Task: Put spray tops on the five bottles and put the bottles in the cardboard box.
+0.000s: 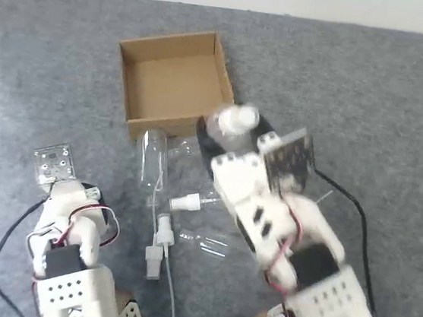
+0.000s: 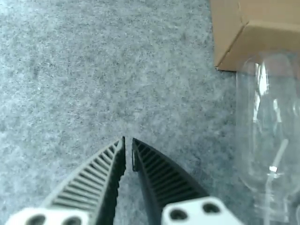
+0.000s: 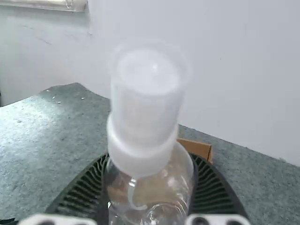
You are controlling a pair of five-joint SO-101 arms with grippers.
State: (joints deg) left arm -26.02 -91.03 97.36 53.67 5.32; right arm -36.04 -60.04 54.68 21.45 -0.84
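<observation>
Right arm reaches from the near right edge toward the table centre, wrist raised so its camera looks over the grey carpet (image 1: pixel 372 93) at the wall. Right gripper (image 3: pixel 150 161) has its jaws pinching a clear bottle (image 3: pixel 154 187) at the body, one dark finger (image 3: pixel 86 192) on each side. The bottle's neck sticks out beyond the fingertips. A white spray top (image 3: pixel 146 93) with a clear cap sits on that neck. From above, the held bottle (image 1: pixel 231 122) is just beside the near right corner of the cardboard box (image 1: pixel 176 82), outside its walls.

Left arm is folded back at the near left edge, wrist pointing down at the carpet. Left gripper (image 2: pixel 128 140) has its jaws pressed nearly together, with a thin slit between the tips and nothing in them.

A second clear bottle (image 1: pixel 152 159) lies on its side just in front of the box, off to the side of the left jaws and apart from them (image 2: pixel 269 122). Loose spray tops lie between the arms: one (image 1: pixel 189 201) near the right arm, one (image 1: pixel 163 233) with a dip tube, another (image 1: pixel 153 260) just beside it.
</observation>
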